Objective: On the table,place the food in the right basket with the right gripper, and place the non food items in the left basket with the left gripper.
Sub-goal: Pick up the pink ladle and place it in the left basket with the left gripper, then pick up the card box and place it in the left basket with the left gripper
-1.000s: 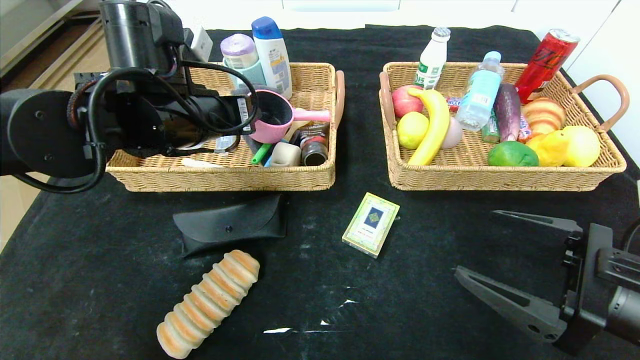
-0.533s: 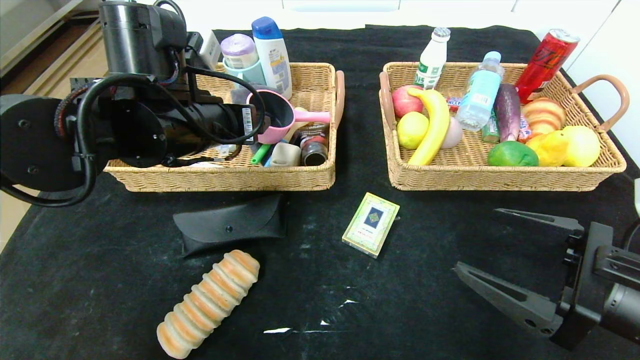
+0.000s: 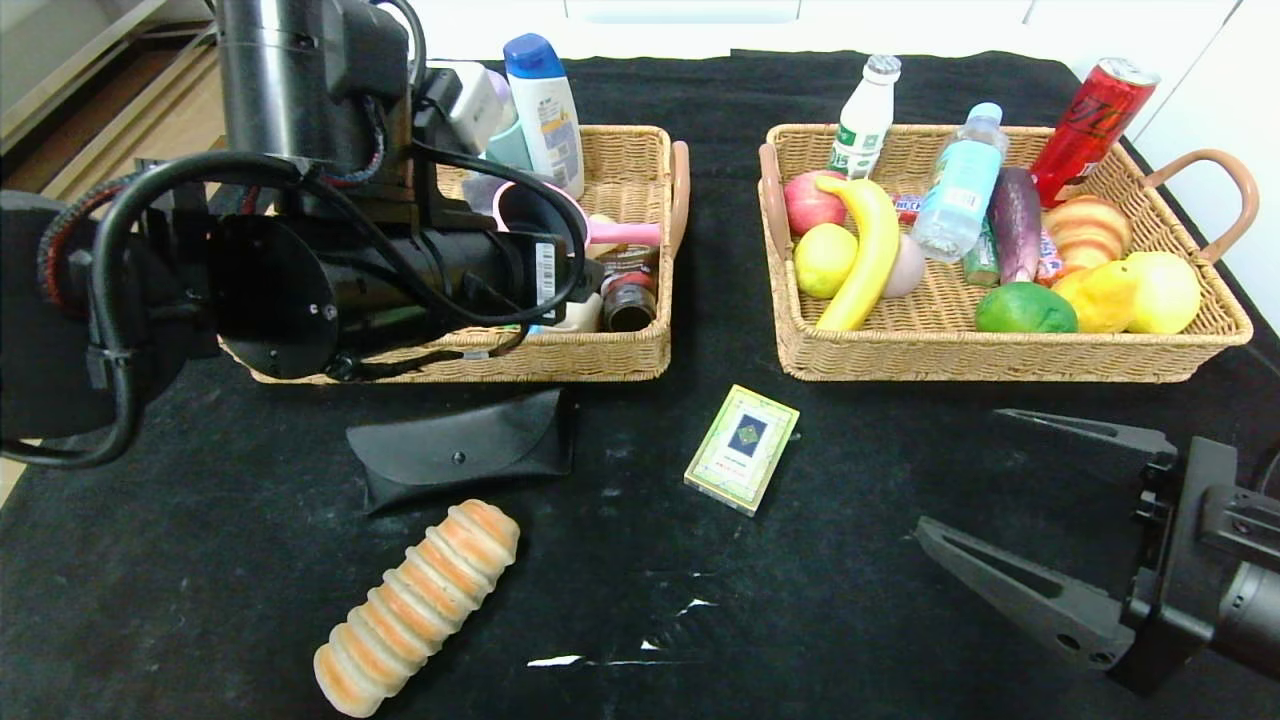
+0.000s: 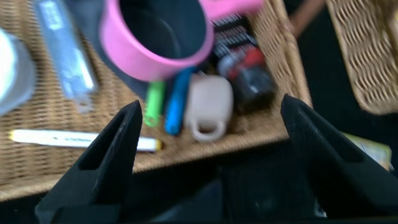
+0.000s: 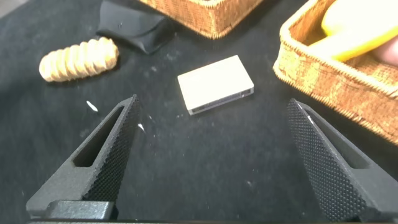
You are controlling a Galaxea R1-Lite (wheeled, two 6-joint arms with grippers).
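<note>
My left gripper spread wide and empty above the left basket, pink saucepan lying inside, my right gripper wide open near the card box, bread roll on the table

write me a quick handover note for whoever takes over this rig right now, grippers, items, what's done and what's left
Left gripper: open, empty, over the left basket.
Right gripper: open, empty, low over the table at near right.
Done: pink saucepan lies in the left basket; banana and water bottle lie in the right basket.
Left: glasses case and card box, both on the table, go to the left basket; bread roll, near front, goes to the right basket.
</note>
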